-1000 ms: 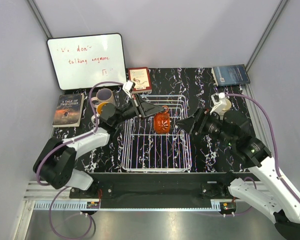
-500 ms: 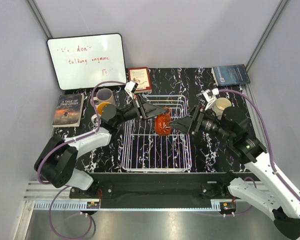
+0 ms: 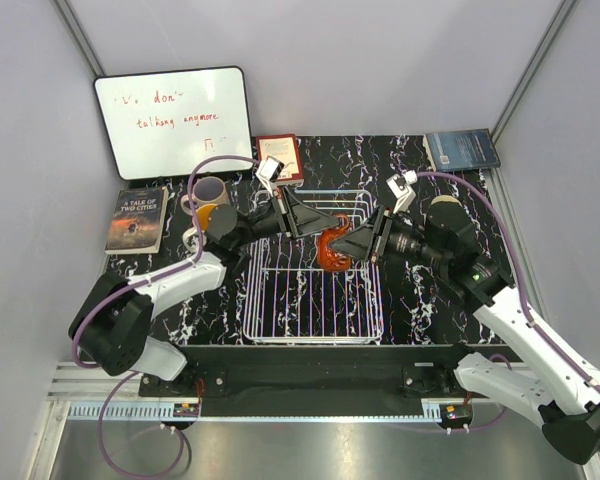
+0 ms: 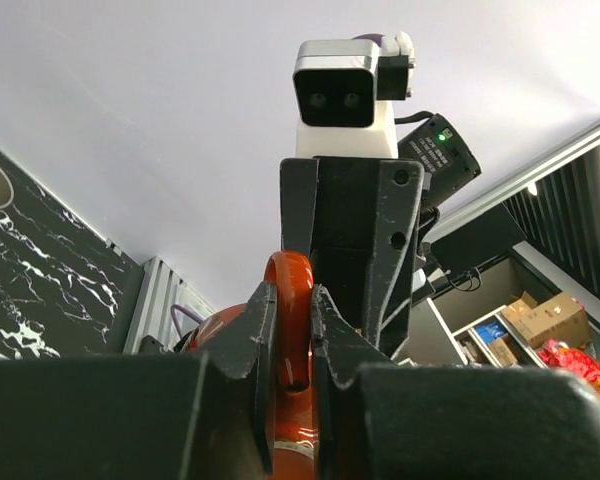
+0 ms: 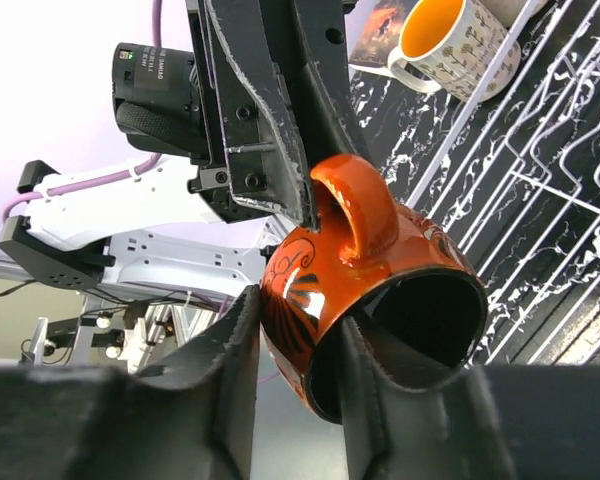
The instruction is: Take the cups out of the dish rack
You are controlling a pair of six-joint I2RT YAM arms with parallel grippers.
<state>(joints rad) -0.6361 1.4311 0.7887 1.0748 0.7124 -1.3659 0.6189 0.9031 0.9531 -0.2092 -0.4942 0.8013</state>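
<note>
The squat orange-red cup (image 3: 332, 250) hangs tilted above the white wire dish rack (image 3: 310, 310). My left gripper (image 3: 320, 226) is shut on its handle (image 4: 286, 275), pinched between both fingers. My right gripper (image 3: 344, 246) has come in from the right and is closing on the cup's (image 5: 380, 255) wall, one finger (image 5: 380, 370) inside the dark mouth and the other against the outside. Apart from this cup I see nothing in the rack. A pale pink cup (image 3: 209, 190) and a speckled cup (image 3: 207, 214) with a yellow inside stand left of the rack. A cream cup (image 3: 443, 204) peeks out behind the right arm.
A whiteboard (image 3: 172, 120) leans on the back wall. Books lie at the left (image 3: 137, 218), behind the rack (image 3: 279, 158) and at the back right (image 3: 462, 150). Both arms meet over the rack's back half. The speckled cup (image 5: 450, 40) stands just outside the rack wires (image 5: 540, 170).
My right gripper swung left to the orange-red cup and is closing on its wall. The left gripper kept the handle and shifted the cup slightly right and up.
</note>
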